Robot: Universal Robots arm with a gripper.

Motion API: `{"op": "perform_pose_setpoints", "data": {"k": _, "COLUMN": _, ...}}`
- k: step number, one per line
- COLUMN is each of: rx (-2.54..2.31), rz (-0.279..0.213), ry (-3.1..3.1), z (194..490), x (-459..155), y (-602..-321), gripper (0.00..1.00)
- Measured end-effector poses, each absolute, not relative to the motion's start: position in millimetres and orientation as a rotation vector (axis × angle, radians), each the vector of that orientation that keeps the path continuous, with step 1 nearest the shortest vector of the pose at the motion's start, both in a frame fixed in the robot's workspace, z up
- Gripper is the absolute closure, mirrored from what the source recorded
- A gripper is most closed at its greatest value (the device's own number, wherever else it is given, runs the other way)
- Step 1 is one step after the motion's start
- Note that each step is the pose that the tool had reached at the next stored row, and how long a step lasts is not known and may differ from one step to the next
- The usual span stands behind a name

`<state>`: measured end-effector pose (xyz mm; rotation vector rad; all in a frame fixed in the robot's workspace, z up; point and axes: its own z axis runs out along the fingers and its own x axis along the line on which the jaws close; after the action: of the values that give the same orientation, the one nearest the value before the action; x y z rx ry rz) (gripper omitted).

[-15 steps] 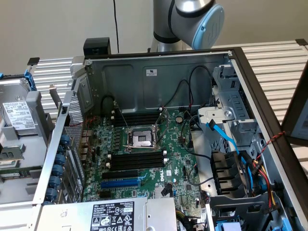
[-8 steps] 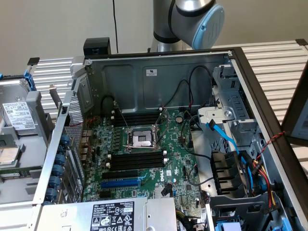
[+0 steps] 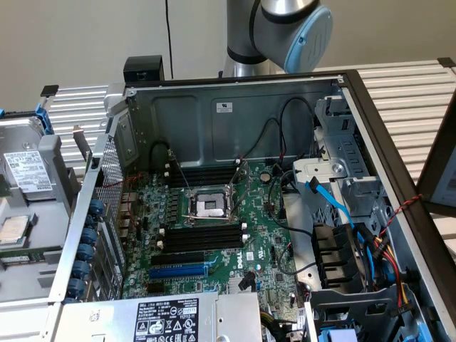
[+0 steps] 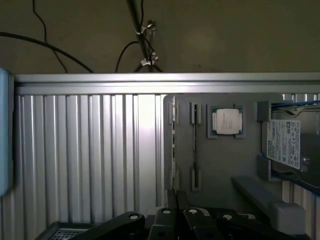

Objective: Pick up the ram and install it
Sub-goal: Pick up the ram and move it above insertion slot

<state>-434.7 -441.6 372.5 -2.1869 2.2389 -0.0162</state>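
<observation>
One ram [image 4: 194, 146] shows in the wrist view as a thin stick standing on edge between small grey holders on a grey parts tray [image 4: 220, 170]. In the exterior view it is a dark green strip [image 3: 32, 251] on that tray [image 3: 50, 214], at the exterior view's left of the computer case. My gripper [image 4: 176, 199] hangs over the tray's edge, holding another ram. Its black fingers are shut with that ram between them. The long black memory slots [image 3: 203, 236] lie on the motherboard, next to the processor socket [image 3: 211, 206].
On the tray also lie a processor chip [image 4: 227, 121] and a hard drive [image 4: 285, 145]. The open case has tall metal walls [image 3: 214, 121], a blue expansion slot [image 3: 178, 271], loose cables [image 3: 335, 206] and a drive cage [image 3: 349, 164]. Ribbed aluminium table [image 4: 85, 150] borders the tray.
</observation>
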Motion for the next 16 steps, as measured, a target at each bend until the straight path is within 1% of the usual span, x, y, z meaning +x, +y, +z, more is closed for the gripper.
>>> {"op": "perform_pose_setpoints", "data": {"k": 4, "rx": -2.187, "rz": -0.016, "ry": 2.239, "z": 387.4, "x": -434.0, "y": -441.7, "gripper": 0.88}}
{"op": "perform_pose_setpoints", "data": {"k": 9, "rx": -2.187, "rz": -0.017, "ry": 2.238, "z": 387.3, "x": -431.6, "y": -441.8, "gripper": 0.88}}
{"op": "perform_pose_setpoints", "data": {"k": 16, "rx": -2.187, "rz": -0.017, "ry": 2.238, "z": 387.3, "x": -399.9, "y": -441.7, "gripper": 0.88}}
